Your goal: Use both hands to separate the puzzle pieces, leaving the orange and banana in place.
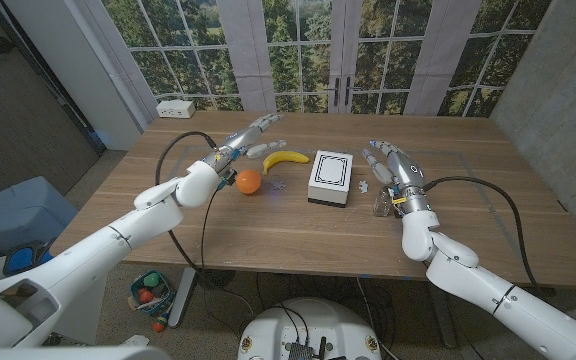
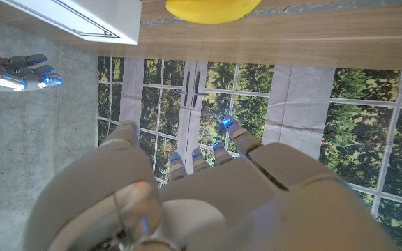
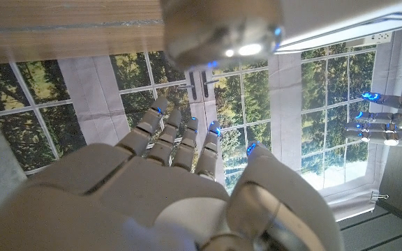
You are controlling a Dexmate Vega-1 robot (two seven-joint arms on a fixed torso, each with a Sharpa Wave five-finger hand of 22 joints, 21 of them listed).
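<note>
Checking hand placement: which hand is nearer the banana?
Left. The left hand hovers just beside the banana, fingers apart; the right hand is beyond the white box.

White box on wooden table

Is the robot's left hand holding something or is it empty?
Empty. The left hand hovers above the table near the banana and the orange, fingers spread apart with nothing between them.

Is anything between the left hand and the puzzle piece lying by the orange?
Partly. The banana sits between the left hand and the small puzzle piece, with the orange just beside it. Coming from above avoids both.
</note>
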